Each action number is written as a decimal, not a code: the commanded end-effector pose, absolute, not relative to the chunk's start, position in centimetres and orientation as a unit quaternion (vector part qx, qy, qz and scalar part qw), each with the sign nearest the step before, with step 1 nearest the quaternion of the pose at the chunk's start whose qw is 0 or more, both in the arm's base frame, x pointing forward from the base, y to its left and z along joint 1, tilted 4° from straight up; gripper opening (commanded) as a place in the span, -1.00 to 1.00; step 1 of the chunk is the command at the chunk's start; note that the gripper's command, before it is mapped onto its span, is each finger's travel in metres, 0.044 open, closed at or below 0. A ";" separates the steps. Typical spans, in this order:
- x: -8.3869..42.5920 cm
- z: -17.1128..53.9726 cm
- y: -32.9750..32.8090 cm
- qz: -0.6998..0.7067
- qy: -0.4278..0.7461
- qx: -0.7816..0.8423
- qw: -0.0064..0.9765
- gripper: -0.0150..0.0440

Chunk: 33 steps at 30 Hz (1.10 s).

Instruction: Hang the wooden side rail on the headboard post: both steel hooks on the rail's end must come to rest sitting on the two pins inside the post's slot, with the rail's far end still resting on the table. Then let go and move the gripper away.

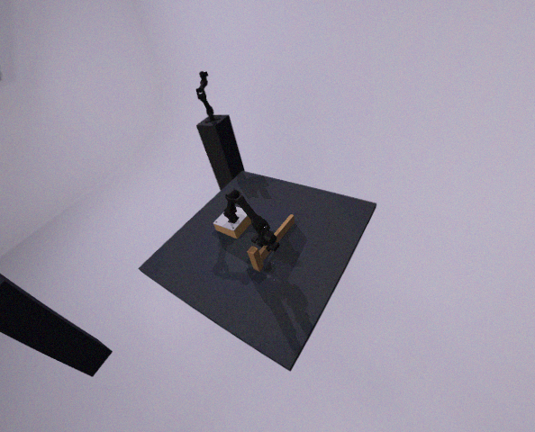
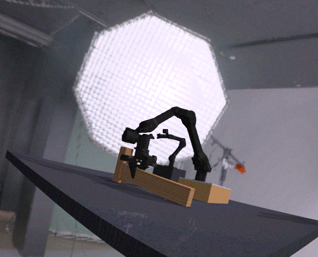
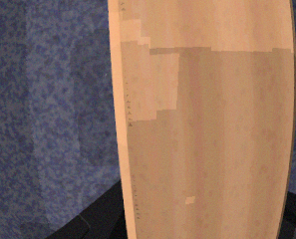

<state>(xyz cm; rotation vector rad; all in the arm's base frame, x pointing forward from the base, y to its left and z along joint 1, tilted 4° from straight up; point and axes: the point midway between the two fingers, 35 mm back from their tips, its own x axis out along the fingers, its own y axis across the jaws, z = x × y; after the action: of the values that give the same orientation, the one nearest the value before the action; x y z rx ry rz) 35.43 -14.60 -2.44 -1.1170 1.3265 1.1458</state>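
The wooden side rail [image 1: 285, 226] [image 2: 164, 185] [image 3: 207, 149] stands on its narrow edge. Its far end is down at the table [image 1: 188, 269] [image 2: 181, 229], and its near end is slightly raised at the upright headboard post [image 1: 255, 260] [image 2: 119, 169]. Whether rail and post touch cannot be told. My gripper [image 1: 270, 247] [image 2: 135, 172] points down and is shut on the rail near its post end, one dark finger showing on the rail's outer face in the exterior view. The hooks, the pins and the slot are hidden. The wrist view shows mostly the rail's narrow top edge.
My arm's base stands on a wooden block with a pale top [image 1: 225, 230] [image 2: 218, 195], beside the rail. Beyond the table edge a second arm [image 1: 204, 100] [image 2: 179, 146] stands on a dark pedestal [image 1: 221, 148]. Another dark pedestal [image 1: 40, 320] stands off the table.
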 end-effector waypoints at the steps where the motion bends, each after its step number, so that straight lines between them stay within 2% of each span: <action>1: 35.9 -2.1 -14.8 0.472 0.547 -0.468 0.508 -0.49; 33: 35.9 -2.1 -15.2 0.471 0.548 -0.468 0.508 -0.49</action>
<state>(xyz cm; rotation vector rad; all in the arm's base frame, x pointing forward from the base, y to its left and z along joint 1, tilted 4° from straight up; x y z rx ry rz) 35.52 -14.95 -2.43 -1.1175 1.3261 1.1468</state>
